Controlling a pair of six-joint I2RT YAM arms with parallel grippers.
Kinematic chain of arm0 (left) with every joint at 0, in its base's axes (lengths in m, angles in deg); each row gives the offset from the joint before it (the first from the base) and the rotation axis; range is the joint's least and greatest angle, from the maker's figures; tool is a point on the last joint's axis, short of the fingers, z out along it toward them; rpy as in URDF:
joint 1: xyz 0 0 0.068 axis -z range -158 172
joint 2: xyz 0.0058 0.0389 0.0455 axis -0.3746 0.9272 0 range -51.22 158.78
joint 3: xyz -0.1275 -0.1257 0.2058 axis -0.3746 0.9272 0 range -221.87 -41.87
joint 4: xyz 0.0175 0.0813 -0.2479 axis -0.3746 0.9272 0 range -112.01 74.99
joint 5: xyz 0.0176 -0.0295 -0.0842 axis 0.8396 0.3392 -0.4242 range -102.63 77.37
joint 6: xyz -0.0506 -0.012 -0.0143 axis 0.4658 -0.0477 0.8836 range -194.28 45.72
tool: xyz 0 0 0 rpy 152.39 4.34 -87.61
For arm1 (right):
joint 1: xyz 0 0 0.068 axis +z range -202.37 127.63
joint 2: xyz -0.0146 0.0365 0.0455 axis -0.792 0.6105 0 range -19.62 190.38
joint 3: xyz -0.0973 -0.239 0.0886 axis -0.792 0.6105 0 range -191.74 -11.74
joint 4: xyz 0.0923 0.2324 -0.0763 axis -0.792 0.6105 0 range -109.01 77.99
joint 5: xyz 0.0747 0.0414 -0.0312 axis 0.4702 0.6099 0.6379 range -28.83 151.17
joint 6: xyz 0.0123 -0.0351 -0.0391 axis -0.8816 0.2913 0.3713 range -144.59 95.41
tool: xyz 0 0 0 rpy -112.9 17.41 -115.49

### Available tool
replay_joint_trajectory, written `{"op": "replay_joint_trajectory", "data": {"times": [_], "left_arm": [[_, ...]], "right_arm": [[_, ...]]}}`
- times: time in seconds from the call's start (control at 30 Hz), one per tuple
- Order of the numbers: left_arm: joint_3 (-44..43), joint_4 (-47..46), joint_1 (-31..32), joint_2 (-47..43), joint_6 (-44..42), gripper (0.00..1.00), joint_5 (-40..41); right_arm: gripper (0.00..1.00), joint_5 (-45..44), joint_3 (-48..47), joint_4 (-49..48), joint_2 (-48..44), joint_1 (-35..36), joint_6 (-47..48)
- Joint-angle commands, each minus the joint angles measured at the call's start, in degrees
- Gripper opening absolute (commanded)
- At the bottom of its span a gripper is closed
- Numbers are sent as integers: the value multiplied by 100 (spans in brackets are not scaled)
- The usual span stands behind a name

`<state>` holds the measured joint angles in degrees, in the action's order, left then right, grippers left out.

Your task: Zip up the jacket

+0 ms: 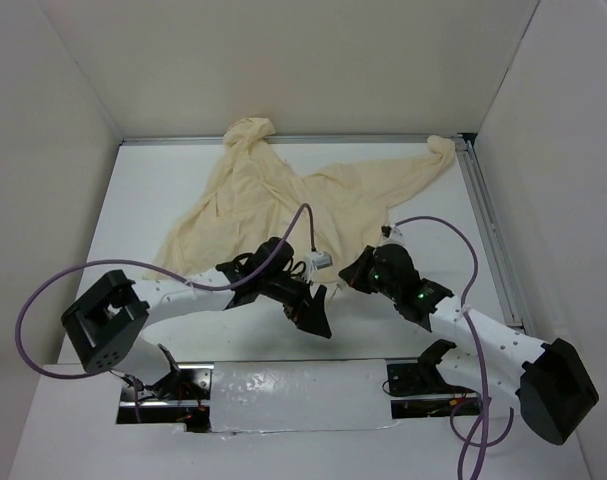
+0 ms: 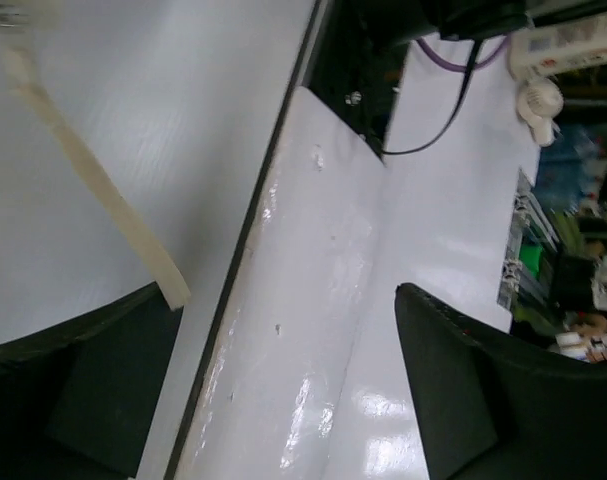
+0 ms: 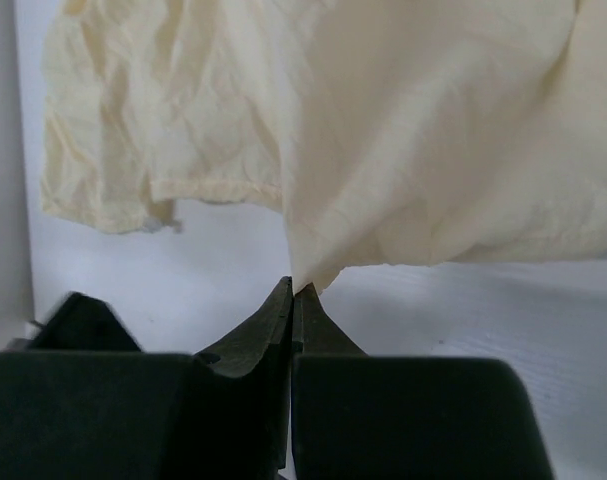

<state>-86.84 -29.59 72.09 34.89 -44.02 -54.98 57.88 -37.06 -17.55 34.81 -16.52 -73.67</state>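
Where the overhead view looks down on the white bench [image 1: 143, 200], we see the cream jacket [image 1: 283, 195] lying wrinkled across the far half, its hood [image 1: 248, 130] against the back wall and one sleeve [image 1: 433, 155] stretched into the far right corner. Both arms reach inward from their bases to the jacket's near hem. The left gripper [image 1: 311, 312] hangs just past that hem, towards the near edge of the bench, and the right gripper [image 1: 355, 268] sits at the hem itself, close beside it. From the right wrist we note the right gripper [image 3: 293, 295] clenched, its dark fingers [image 3: 253, 335] pressed together on a pointed fold of the jacket [image 3: 433, 130], with the cloth draping away from that pinch above the bench. From the left wrist we note the left gripper [image 2: 283, 400] released, its two fingers [image 2: 483, 400] spread wide with bare bench between them. A narrow cream strip [image 2: 93, 180] runs down from the upper left and ends at the edge of one finger; we cannot tell whether it touches. A purple cable [image 1: 23, 310] loops from each arm.
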Motion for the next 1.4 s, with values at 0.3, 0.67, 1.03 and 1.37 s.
{"op": "replay_joint_trajectory", "data": {"times": [0.3, 0.67, 1.03, 1.37], "left_arm": [[-714, 4129, -1964, -1359, 1894, 99, 3768], [-311, 4035, -6405, -1632, 2018, 99, 3250], [-171, 3817, -7882, -867, 2019, 99, 3673], [-318, 2937, -7918, 28, 1632, 15, 2697]], "right_arm": [[0, -822, 265, 558, -231, 308, -111], [0, -410, 212, 408, -355, -131, 162], [0, 302, 27, 294, -144, -834, 548], [0, 532, 27, 215, -178, -1054, 452]]}}
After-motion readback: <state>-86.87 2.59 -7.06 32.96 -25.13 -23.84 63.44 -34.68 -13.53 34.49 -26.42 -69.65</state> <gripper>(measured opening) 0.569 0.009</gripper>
